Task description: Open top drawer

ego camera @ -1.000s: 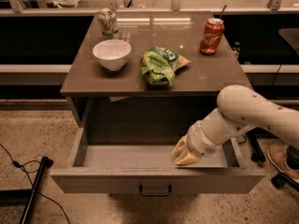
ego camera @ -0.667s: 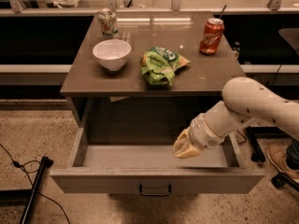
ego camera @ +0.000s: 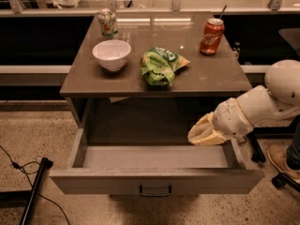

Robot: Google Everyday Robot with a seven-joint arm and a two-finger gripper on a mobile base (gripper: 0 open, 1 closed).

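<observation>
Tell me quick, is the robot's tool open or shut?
Tool: cannot tell open or shut; it hangs over the right end of the pulled-out top drawer.

The top drawer (ego camera: pixel 154 181) stood pulled well out, and its shallow tray could be reached from above along the left and middle. The gripper (ego camera: pixel 202 134) hung over the tray's right rear corner, just under the surface (ego camera: pixel 225 76). The white arm (ego camera: pixel 262 102) slanted in from the right and blocked that side. Up top, a bowl (ego camera: pixel 111 54), a green bag (ego camera: pixel 161 65), a red can (ego camera: pixel 212 30) and a green can (ego camera: pixel 108 22) left bare room along the front edge. A black pole (ego camera: pixel 33 191) lay on the floor left of the drawer.
</observation>
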